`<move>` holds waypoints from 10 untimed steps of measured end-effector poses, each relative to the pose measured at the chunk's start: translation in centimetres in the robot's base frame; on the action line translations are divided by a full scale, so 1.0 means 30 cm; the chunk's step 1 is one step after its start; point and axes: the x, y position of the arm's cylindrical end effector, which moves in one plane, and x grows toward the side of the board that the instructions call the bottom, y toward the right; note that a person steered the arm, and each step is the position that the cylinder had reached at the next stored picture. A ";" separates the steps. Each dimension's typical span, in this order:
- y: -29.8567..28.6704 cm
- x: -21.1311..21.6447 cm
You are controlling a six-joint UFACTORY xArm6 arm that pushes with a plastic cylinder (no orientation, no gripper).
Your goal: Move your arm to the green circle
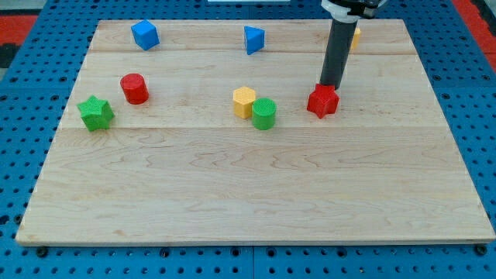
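- While my tip (330,85) rests on the wooden board (256,194), it sits right at the top edge of the red block (323,101), touching it or almost touching it.
- I have no fingers to open or close, just a straight dark rod, and it holds nothing.
- The green circle (263,114) is a short round block near the middle of the board.
- It lies toward the view's left of my tip and a little lower down.
- The red block, which has a star-like shape, sits just below my tip, with a small bare gap of wood between it and the green circle.
- A yellow block with flat sides (244,101) stands right against the green circle on its left side, so close that they look like they touch.
- Another yellow block (355,36) peeks out from behind the rod near the view's top, and I cannot tell its shape.
- A blue triangle block (253,39) sits near the view's top, well above the green circle.
- A blue block with flat sides (145,35) sits near the view's top left.
- A red round block (135,88) stands on the view's left side.
- A green star block (95,113) lies just beside the red round block, lower and closer to the left edge.
- Around the board is a blue table with little holes (23,116).
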 end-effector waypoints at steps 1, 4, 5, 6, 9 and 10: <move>-0.142 -0.007; 0.076 0.078; -0.011 -0.021; -0.052 -0.035; -0.066 -0.035; -0.065 0.071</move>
